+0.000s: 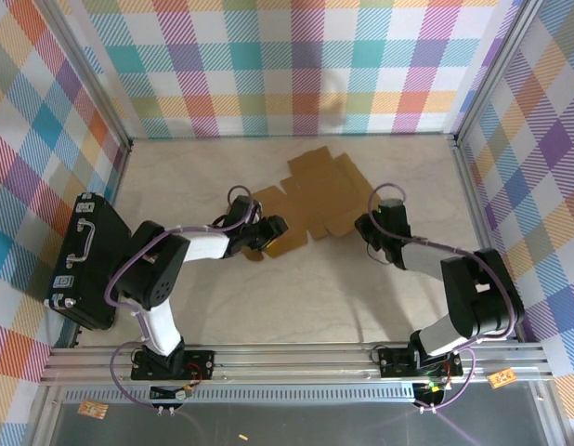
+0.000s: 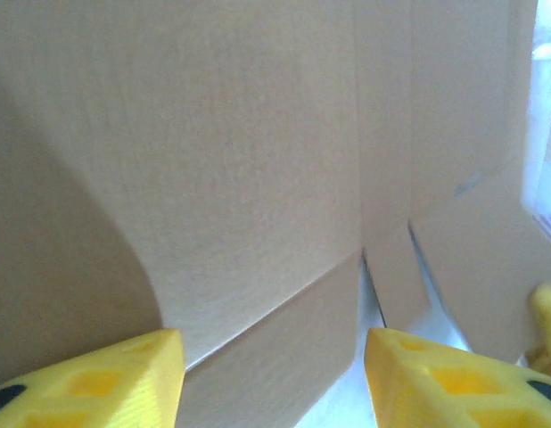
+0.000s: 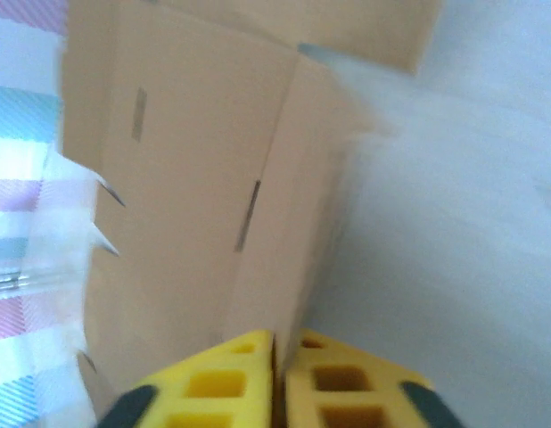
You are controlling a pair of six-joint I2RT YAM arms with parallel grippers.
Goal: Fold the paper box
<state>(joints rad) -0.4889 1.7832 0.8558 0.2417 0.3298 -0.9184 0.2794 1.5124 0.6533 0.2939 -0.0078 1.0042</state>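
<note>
The paper box point(image 1: 315, 197) is a flat brown cardboard sheet lying on the pale table at the back middle. My left gripper point(image 1: 271, 229) is at its near left flap. In the left wrist view its yellow fingers point(image 2: 133, 374) stand apart, so the left gripper point(image 2: 274, 343) is open, with a creased panel of the paper box point(image 2: 240, 160) close in front. My right gripper point(image 1: 364, 226) is at the sheet's near right flap. In the right wrist view the right gripper point(image 3: 277, 337) is shut on the thin edge of a raised flap of the paper box point(image 3: 186, 178).
A black hard case point(image 1: 83, 260) with a handle lies at the table's left edge beside the left arm. Plaid walls enclose the table on three sides. An aluminium rail point(image 1: 296, 358) carrying both arm bases runs along the near edge.
</note>
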